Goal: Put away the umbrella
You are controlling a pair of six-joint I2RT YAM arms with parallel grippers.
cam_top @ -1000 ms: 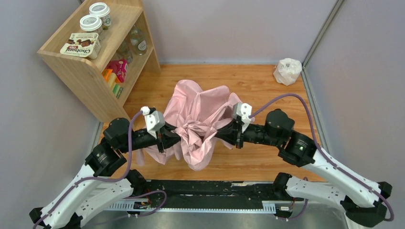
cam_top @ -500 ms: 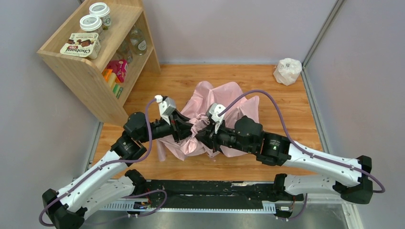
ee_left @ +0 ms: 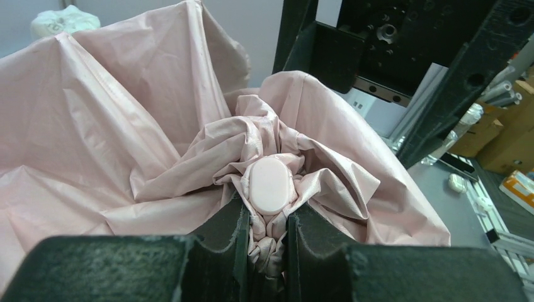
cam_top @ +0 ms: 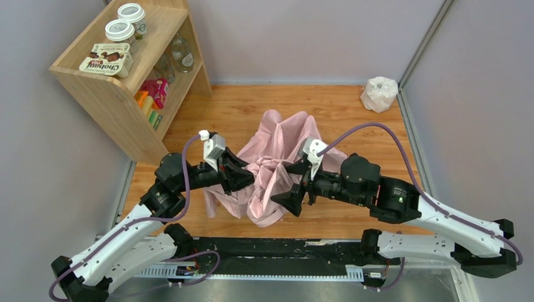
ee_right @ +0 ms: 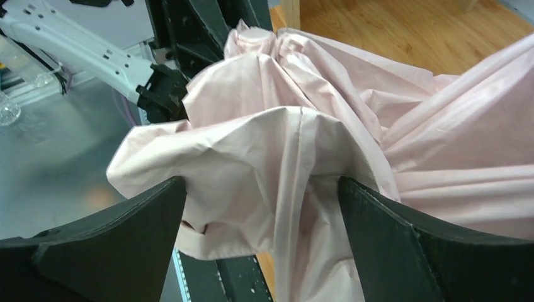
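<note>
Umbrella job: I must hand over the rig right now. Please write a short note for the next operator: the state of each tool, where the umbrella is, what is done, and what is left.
Left tool: shut on the umbrella, clamping bunched fabric just below its pink oval end cap.
Right tool: open wide; loose canopy fabric hangs between its jaws, not gripped.
Umbrella: collapsed but crumpled, held up above the middle of the wooden table, between both arms.
Done: fabric gathered at one end only.
Left: probably tidy the folds, wrap it, then stow it; the storage place is not evident.
</note>
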